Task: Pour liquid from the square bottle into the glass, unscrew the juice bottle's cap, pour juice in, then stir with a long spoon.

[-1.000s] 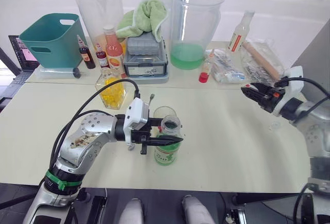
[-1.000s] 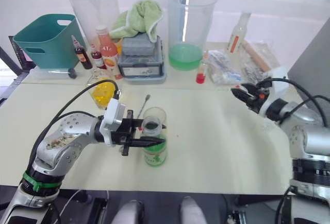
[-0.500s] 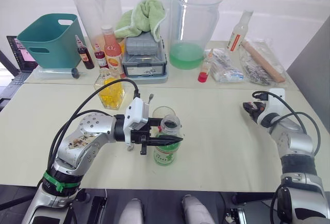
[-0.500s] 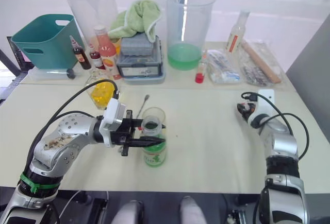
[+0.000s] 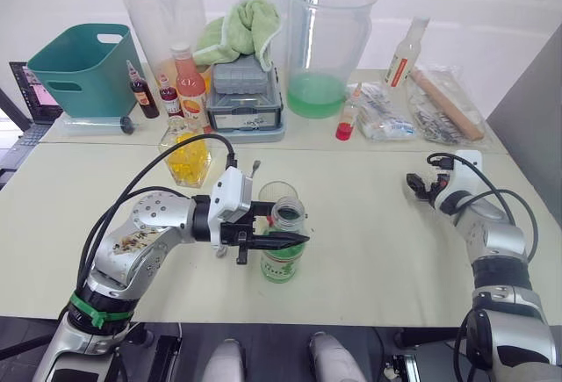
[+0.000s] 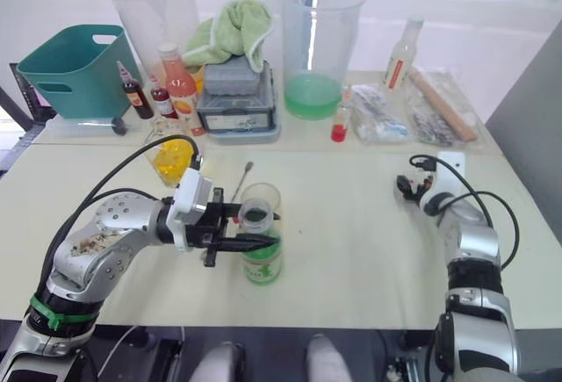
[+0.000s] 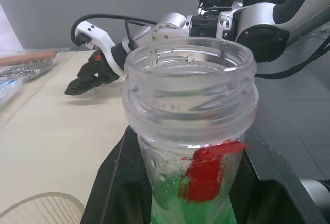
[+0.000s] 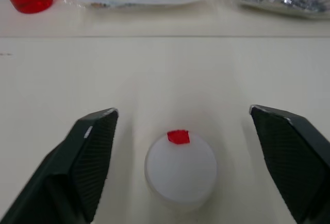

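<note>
Near the table's front edge, the left gripper (image 5: 285, 240) clamps the uncapped juice bottle (image 5: 283, 255) beside the glass (image 5: 275, 196). By the right edge, the right gripper (image 8: 188, 157) hangs spread wide around the cap (image 8: 180, 168) (resting free on the table (image 5: 378, 215)).

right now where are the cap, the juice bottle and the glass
cap (image 8: 180, 168), right wrist view, on its flat white top
juice bottle (image 5: 281, 262), left eye view, on its green label
glass (image 5: 275, 191), left eye view, on its far rim
</note>
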Robot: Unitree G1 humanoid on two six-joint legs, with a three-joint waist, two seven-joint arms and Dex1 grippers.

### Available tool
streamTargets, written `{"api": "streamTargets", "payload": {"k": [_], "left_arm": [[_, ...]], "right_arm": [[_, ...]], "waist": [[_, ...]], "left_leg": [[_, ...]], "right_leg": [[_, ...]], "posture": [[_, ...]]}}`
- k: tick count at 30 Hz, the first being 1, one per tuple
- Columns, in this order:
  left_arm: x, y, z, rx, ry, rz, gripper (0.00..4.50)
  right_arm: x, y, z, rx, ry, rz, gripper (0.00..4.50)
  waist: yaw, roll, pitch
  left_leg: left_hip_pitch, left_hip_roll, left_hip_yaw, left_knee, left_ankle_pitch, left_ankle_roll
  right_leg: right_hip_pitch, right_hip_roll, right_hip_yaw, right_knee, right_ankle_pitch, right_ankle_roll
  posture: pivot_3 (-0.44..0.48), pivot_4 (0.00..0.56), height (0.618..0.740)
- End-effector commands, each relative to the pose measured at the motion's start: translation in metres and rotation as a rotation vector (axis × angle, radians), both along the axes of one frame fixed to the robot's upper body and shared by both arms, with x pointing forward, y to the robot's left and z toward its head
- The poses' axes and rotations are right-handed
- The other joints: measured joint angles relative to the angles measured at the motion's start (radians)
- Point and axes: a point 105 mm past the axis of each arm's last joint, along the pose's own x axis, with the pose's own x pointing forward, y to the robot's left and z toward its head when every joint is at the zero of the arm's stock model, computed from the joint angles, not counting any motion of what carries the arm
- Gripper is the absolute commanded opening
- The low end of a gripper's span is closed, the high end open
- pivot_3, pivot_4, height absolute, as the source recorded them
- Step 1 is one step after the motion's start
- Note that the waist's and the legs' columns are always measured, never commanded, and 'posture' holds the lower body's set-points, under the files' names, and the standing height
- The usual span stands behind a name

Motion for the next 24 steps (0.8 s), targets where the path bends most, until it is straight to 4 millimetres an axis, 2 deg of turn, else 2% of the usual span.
{"api": "streamTargets", "payload": {"k": [1, 6, 10, 13, 18, 20, 24], "left_arm": [[0.004, 0.008, -0.010, 0.050, 0.050, 0.048, 1.42], [0.001, 0.014, -0.004, 0.045, 0.061, 0.051, 1.42], [-0.001, 0.019, 0.002, 0.036, 0.067, 0.064, 1.42], [-0.005, 0.023, 0.005, 0.032, 0.073, 0.071, 1.42], [-0.016, 0.031, 0.015, 0.025, 0.073, 0.093, 1.42], [-0.018, 0.036, 0.023, 0.011, 0.070, 0.125, 1.42], [-0.023, 0.045, 0.031, -0.001, 0.077, 0.167, 1.42]], "right_arm": [[-0.005, 0.002, 0.065, -0.005, -0.167, 0.045, 4.48], [-0.013, 0.019, 0.105, -0.015, -0.200, 0.195, 4.48], [-0.028, 0.040, 0.129, -0.091, -0.195, 0.425, 4.48], [-0.052, 0.070, 0.127, -0.142, -0.158, 0.703, 4.48], [-0.106, 0.114, 0.122, -0.056, -0.063, 1.070, 4.48], [-0.119, 0.127, 0.126, -0.018, -0.071, 1.152, 4.48], [-0.128, 0.140, 0.127, 0.007, -0.068, 1.216, 4.48]], "waist": [[-0.001, 0.000, 0.000], [-0.005, 0.000, 0.000], [-0.013, 0.000, 0.001], [-0.025, 0.001, 0.001], [-0.027, 0.001, 0.002], [-0.027, 0.001, 0.002], [-0.020, 0.000, 0.003]], "left_leg": [[0.000, 0.000, 0.000, 0.000, 0.000, 0.000], [0.000, 0.000, 0.000, -0.001, 0.000, 0.000], [-0.001, 0.000, 0.000, -0.001, -0.001, 0.001], [-0.001, 0.001, 0.000, -0.002, -0.002, 0.003], [-0.001, 0.002, 0.000, -0.003, -0.004, 0.006], [-0.002, 0.002, 0.000, -0.003, -0.004, 0.006], [-0.002, 0.002, 0.000, -0.002, -0.004, 0.006]], "right_leg": [[0.000, 0.000, 0.000, 0.000, 0.000, 0.000], [-0.001, 0.000, 0.000, 0.000, 0.000, 0.000], [-0.001, 0.001, 0.000, 0.000, 0.000, 0.000], [-0.001, 0.001, 0.000, -0.001, -0.001, 0.000], [-0.002, 0.002, 0.000, 0.000, -0.002, -0.001], [-0.003, 0.002, 0.000, 0.000, -0.002, -0.001], [-0.003, 0.002, 0.000, 0.000, -0.002, -0.001]], "posture": [[0.000, 0.150, 0.728], [0.000, 0.150, 0.728], [0.000, 0.150, 0.728], [0.000, 0.150, 0.728], [0.000, 0.150, 0.728], [0.000, 0.150, 0.728], [0.000, 0.150, 0.728]]}}
